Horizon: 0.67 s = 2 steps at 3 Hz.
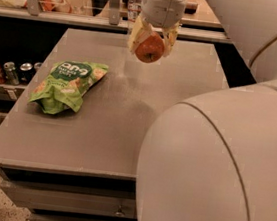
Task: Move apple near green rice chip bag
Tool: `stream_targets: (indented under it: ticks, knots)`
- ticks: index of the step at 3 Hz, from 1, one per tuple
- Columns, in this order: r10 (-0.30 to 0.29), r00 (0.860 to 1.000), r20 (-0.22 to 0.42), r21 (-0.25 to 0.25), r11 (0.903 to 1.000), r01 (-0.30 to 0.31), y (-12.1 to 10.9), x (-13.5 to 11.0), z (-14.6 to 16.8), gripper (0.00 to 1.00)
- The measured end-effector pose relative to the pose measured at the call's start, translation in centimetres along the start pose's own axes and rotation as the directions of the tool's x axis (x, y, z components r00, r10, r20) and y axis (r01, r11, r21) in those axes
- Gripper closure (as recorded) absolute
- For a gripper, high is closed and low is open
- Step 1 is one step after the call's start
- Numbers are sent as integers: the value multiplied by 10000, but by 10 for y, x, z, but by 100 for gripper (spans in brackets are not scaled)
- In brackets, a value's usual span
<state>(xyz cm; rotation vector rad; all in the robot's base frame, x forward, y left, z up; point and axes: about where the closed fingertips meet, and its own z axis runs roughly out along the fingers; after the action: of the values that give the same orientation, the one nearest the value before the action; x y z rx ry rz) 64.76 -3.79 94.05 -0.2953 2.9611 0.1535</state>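
The apple (149, 51) is red-orange and round, held in my gripper (151, 47), which is shut on it above the far middle of the table. The green rice chip bag (67, 85) lies flat on the left part of the table, light green with a dark green label. The apple hangs to the right of the bag and farther back, well apart from it. My white arm fills the right side of the view.
A grey table (121, 125) bears the bag. A clear water bottle (135, 1) stands at the far edge, partly behind my gripper. Several soda cans (2, 70) sit on a lower shelf at left. A counter with racks runs behind.
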Motion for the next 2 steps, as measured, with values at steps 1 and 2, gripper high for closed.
stream_targets:
  ticks: [1, 2]
  knots:
    - [47, 10000, -26, 90, 9999, -47, 8, -8, 7, 100]
    - [192, 9994, -275, 493, 9986, -179, 32, -24, 21, 100]
